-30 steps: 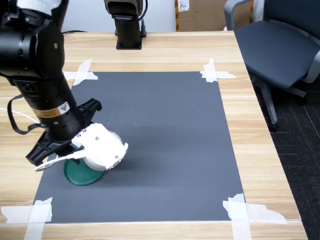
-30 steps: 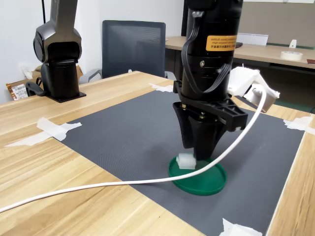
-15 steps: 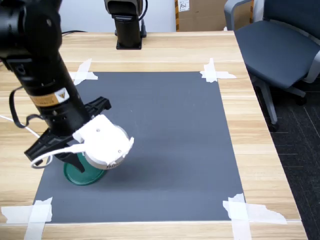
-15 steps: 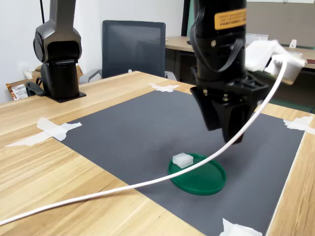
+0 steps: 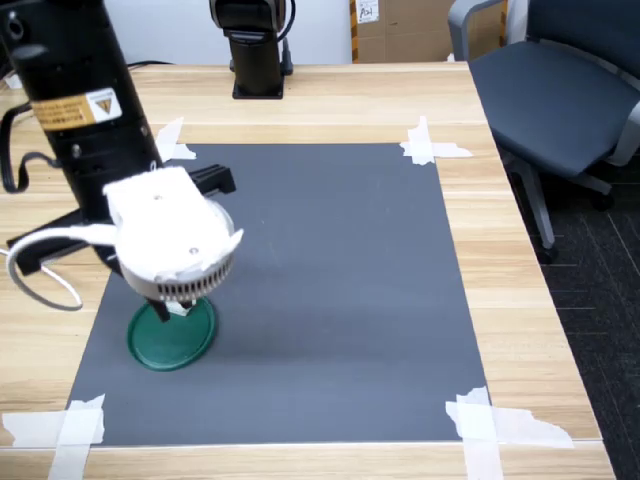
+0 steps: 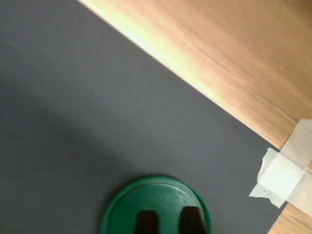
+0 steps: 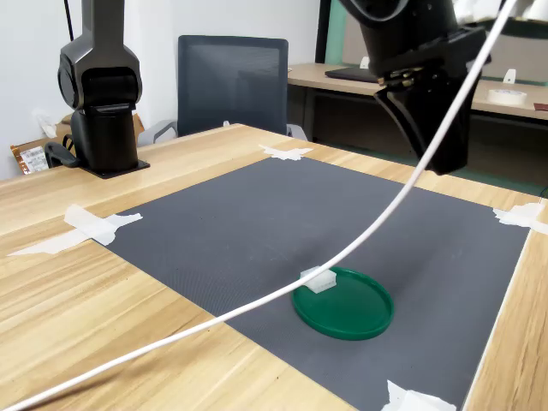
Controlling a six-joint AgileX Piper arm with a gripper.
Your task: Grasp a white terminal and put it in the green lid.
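Observation:
The green lid point(image 7: 347, 306) lies on the black mat, near its front left corner in the first exterior view point(image 5: 172, 338). A small white terminal point(image 7: 317, 279) rests on the lid's rim, on the second exterior view's left side of the lid. My gripper point(image 7: 447, 161) hangs well above the lid and touches nothing. In the wrist view its two dark fingertips point(image 6: 146, 222) stand slightly apart, open and empty, over the green lid point(image 6: 156, 200); the terminal does not show there. In the first exterior view the white wrist housing point(image 5: 170, 250) hides most of the gripper.
The black mat point(image 5: 330, 280) is taped to the wooden table with white tape point(image 5: 430, 145) at its corners. A second black arm base point(image 5: 255, 50) stands at the table's far edge. A white cable point(image 7: 257, 301) sags across the mat. An office chair point(image 5: 560, 90) stands beside the table.
The arm has risen from the lid, partly closing its gripper and leaving the white terminal on the rim. The gripper now hangs high above it.

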